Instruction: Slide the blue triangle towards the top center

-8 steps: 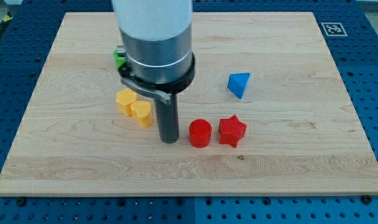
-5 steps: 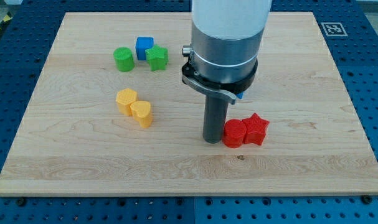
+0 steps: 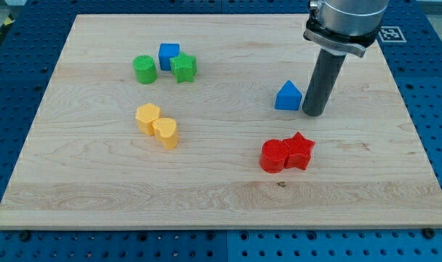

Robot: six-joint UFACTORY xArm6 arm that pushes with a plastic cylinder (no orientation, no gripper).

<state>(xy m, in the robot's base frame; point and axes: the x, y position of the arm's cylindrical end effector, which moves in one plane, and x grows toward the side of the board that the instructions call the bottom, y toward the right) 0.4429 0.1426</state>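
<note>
Camera view: my tip point(image 3: 313, 114) stands on the bench point(image 3: 221, 196) just right of the blue triangle point(image 3: 287, 96), seemingly touching; no jaws on this rod.

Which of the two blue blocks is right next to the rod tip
The blue triangle, just to the view's left of my tip. The other blue one, the blue cube, sits far off at the view's upper left between two green blocks.
</note>
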